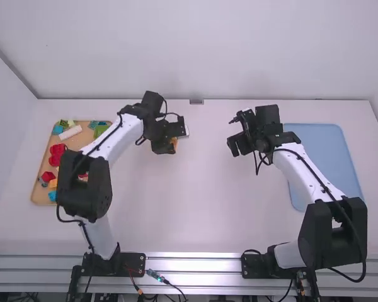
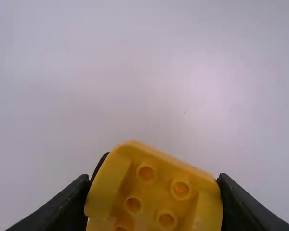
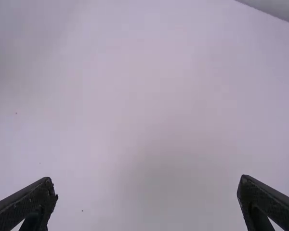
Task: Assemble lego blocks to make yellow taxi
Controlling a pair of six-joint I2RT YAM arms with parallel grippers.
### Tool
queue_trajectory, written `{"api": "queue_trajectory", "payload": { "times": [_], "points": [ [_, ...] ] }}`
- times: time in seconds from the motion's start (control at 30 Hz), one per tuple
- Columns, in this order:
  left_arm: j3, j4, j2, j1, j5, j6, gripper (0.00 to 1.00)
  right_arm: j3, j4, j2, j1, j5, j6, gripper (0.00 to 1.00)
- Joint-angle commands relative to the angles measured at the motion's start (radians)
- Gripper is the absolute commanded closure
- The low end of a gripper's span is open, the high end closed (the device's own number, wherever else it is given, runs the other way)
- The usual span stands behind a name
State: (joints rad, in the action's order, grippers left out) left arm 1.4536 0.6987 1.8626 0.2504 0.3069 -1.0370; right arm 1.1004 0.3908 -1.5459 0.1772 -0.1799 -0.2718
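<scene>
Several coloured blocks (image 1: 55, 150) lie on the wooden tray (image 1: 34, 194) at nine o'clock on the tabletop (image 1: 208, 220) in the high view, partly hidden behind the left arm (image 1: 82, 182). At three o'clock lies a blue mat (image 1: 324, 151), overlapped by the right arm (image 1: 309, 176). Near eleven, the left gripper (image 1: 171, 138) has its jaws pinching a yellow studded block (image 2: 154, 192); near one, the right gripper's (image 1: 234, 132) jaws are spread wide, holding nothing.

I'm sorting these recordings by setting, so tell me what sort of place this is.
Probably a robotics lab or workstation: two mounted arms over a white table, a tray of colourful blocks, and loose cables.
</scene>
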Motion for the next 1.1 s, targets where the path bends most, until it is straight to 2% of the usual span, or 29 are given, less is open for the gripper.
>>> {"api": "queue_trajectory", "payload": {
  "times": [0.0,0.13,0.17,0.23,0.47,0.53,0.67,0.77,0.9,1.07],
  "points": [
    [-0.124,-0.109,-0.032,0.076,-0.049,0.111,0.68,0.032,0.013,-0.004,-0.011,-0.007,0.013,0.01],
    [-0.203,-0.241,-0.025,0.176,-0.157,0.214,0.67,0.032,0.018,-0.003,-0.021,-0.009,0.013,0.01],
    [-0.211,-0.261,-0.014,0.212,-0.171,0.258,0.58,0.032,0.019,-0.003,-0.025,-0.01,0.014,0.01],
    [-0.213,-0.26,-0.002,0.238,-0.163,0.276,0.53,0.032,0.018,-0.003,-0.031,-0.011,0.027,0.01],
    [-0.211,-0.269,0.024,0.248,-0.099,0.353,0.56,0.03,0.037,0.001,-0.049,-0.11,-0.04,0.01],
    [-0.211,-0.285,0.045,0.249,-0.102,0.375,0.6,0.02,0.032,0.011,-0.048,-0.103,-0.04,0.01],
    [-0.21,-0.315,0.1,0.256,-0.102,0.399,0.6,-0.053,-0.023,0.083,-0.041,-0.055,-0.025,0.01],
    [-0.194,-0.305,0.121,0.255,-0.091,0.447,0.64,-0.161,-0.1,0.179,-0.014,0.003,-0.033,0.01],
    [-0.19,-0.295,0.121,0.256,-0.072,0.453,0.63,-0.306,-0.23,0.288,0.014,0.03,-0.032,0.01],
    [-0.213,-0.314,0.121,0.269,-0.005,0.452,0.59,-0.427,-0.301,0.388,-0.011,0.022,-0.013,0.01]
  ]
}}
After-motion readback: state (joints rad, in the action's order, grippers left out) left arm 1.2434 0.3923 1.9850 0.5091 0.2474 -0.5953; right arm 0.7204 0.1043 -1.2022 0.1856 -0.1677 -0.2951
